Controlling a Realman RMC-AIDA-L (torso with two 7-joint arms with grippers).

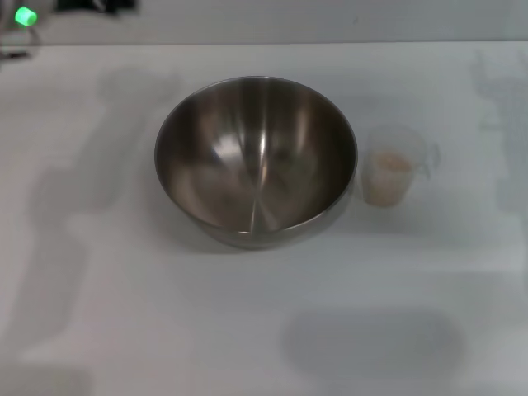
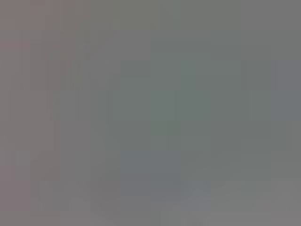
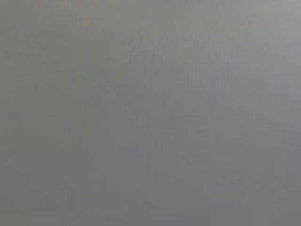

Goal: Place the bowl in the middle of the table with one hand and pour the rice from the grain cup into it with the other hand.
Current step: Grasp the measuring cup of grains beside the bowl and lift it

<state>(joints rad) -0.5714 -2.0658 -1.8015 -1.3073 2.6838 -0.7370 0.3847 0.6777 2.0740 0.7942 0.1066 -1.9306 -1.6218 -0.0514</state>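
White desk (image 1: pixel 247 330) is filling your head view, with the bowl (image 1: pixel 256 161) sitting empty near its middle and the grain cup (image 1: pixel 394 169) standing upright just beside it on the robot's right, the rice (image 1: pixel 389 175) lying in its lower part. You are getting nothing from either wrist view but blank grey, and neither gripper is showing anywhere, so you cannot tell how the jaws are standing. Judging by this, the bowl is looking already placed, while picking up the cup and pouring are both remaining for you.
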